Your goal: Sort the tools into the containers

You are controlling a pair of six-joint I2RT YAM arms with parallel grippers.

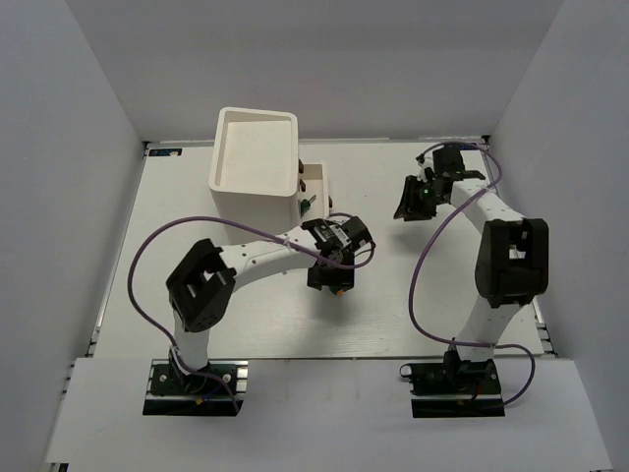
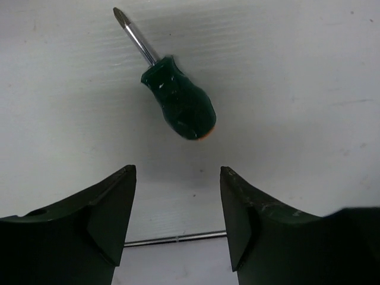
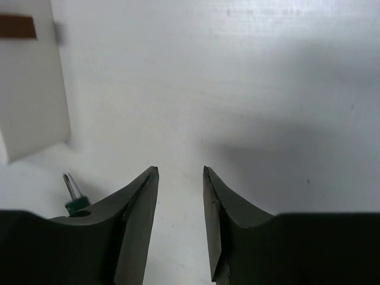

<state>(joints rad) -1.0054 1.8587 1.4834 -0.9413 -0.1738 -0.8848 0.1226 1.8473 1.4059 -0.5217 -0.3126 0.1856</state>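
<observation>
The white drawer box (image 1: pixel 254 162) stands at the back left of the bench (image 1: pixel 295 324), with one drawer (image 1: pixel 316 185) pulled out on its right side. Just in front of it, the left hand (image 2: pixel 177 172) hovers with fingers spread and empty. Beyond its fingertips a stubby green-handled Phillips screwdriver (image 2: pixel 178 104) lies flat on the bench, tip pointing away. The bench's front edge runs across the gap between the fingers. Further right, the right hand (image 3: pixel 181 172) is also spread, holding nothing. The same green-handled screwdriver (image 3: pixel 73 196) peeks out from behind one of its fingers, near the box.
</observation>
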